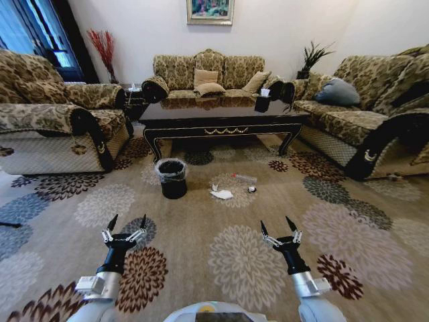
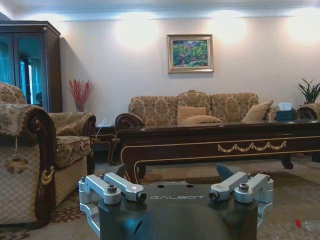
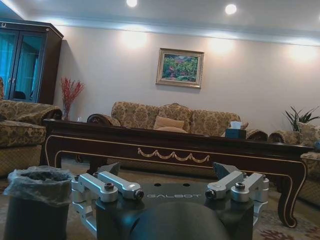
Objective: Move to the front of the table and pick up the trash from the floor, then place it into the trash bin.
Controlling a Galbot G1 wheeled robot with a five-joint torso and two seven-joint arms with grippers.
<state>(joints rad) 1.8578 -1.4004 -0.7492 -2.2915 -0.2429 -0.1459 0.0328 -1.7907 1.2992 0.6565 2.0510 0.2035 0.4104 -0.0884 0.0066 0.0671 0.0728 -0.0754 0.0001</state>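
1. Head view: the trash (image 1: 222, 194), a crumpled white paper with a smaller white scrap just beside it, lies on the patterned carpet (image 1: 241, 261) in front of the surface (image 1: 224, 117), well ahead of both grippers and between their two lines of reach.
2. The trash bin (image 1: 173, 178), black with a grey liner folded over its rim, stands on the carpet to the left of the trash, near the front left leg of the surface. In the right wrist view the trash bin (image 3: 37, 202) sits close beside the gripper body.
3. The surface is a long, glossy, dark wood coffee table with a gold scroll ornament on its front edge (image 2: 250, 147). A dark tissue box (image 1: 263, 102) rests on its top.
4. Patterned sofas surround the surface on three sides: one behind it (image 1: 208, 77), one at the left (image 1: 53, 114) and one at the right (image 1: 375, 121). A framed painting (image 2: 190, 53) hangs on the rear wall.
5. The left gripper (image 1: 126, 226) is held low over the carpet, pointing forward, fingers spread apart and holding nothing.
6. The right gripper (image 1: 279, 228) is held at a matching height, pointing forward, fingers likewise spread apart and holding nothing.
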